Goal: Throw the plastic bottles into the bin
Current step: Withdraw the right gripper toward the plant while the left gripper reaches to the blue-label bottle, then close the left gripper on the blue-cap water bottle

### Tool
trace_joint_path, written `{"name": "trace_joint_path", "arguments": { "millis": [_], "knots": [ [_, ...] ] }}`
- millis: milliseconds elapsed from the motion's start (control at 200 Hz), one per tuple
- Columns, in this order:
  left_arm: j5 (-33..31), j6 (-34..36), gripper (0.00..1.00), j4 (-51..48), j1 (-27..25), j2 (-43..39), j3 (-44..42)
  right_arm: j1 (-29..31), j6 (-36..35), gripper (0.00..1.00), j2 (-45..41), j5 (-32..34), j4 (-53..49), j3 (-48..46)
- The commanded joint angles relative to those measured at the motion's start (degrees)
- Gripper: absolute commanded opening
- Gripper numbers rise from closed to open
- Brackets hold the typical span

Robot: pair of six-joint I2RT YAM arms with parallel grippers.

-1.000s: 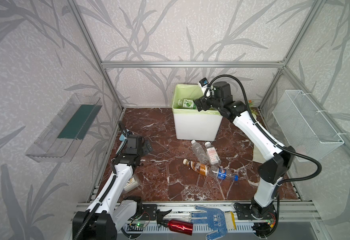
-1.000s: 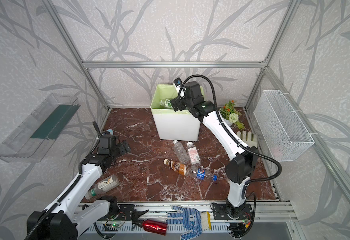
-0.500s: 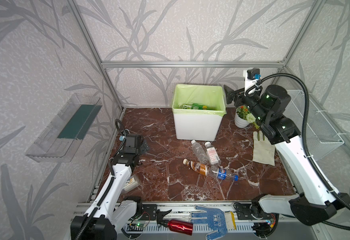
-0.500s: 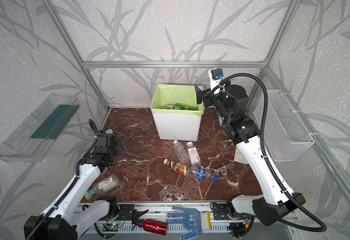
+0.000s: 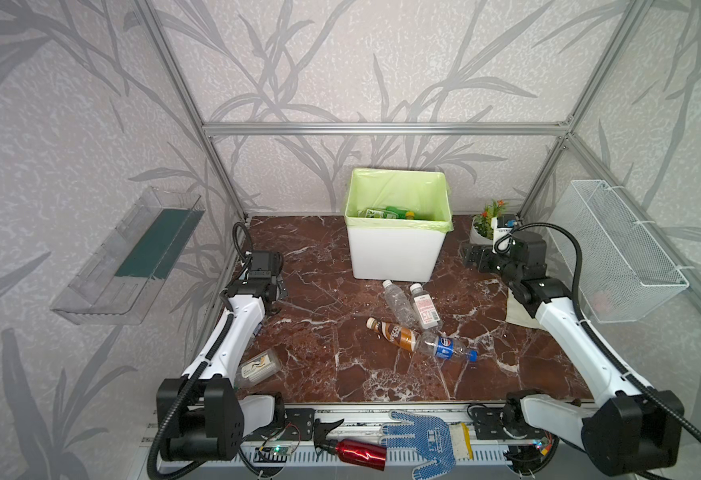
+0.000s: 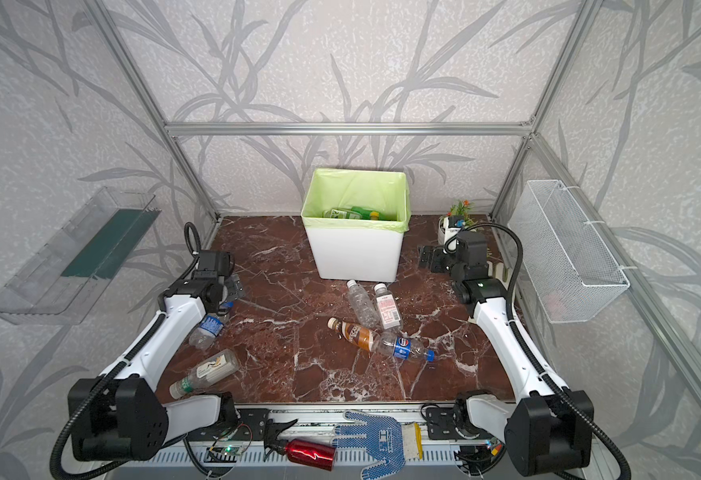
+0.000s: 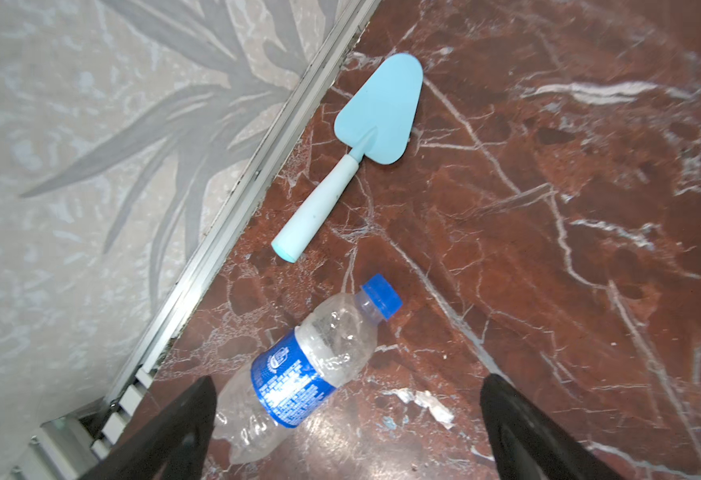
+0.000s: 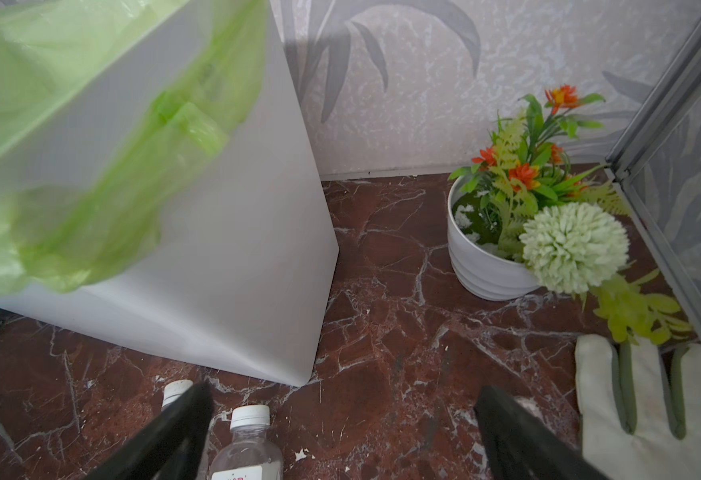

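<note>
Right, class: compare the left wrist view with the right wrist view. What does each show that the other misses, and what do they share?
Only the left wrist view: the whole light-blue spatula and a blue-capped bottle. Only the right wrist view: the bin, a flower pot, a white glove and two white-capped bottles. Both: red marble floor, patterned wall, open black fingers.

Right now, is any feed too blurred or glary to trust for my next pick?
Right wrist view: the bin and its green liner are smeared, the flower pot sharper. Left wrist view: the blue-label bottle is crisp. Both top views: sharp, evenly lit, pale sheen on the front floor.
</note>
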Motion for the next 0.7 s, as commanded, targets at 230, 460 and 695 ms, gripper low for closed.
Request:
{"name": "trace_joint_path", "arguments": {
  "millis": [230, 460, 695],
  "knots": [
    [-7.8, 26.73, 0.99, -10.25, 0.91, 5.41, 2.86, -6.82, 8.15, 0.99, -2.18, -8.34, 6.68, -10.04],
    [0.05, 30.86, 0.97, -6.66, 3.47, 6.11, 0.38, -10.45, 8.33, 0.99, -1.3, -10.87, 7.9, -12.13],
    [3.07, 31.11, 0.9, -5.25, 4.37, 12.0, -0.95, -11.99, 8.18, 0.99, 0.27, -12.64, 8.83, -11.83]
  ]
}}
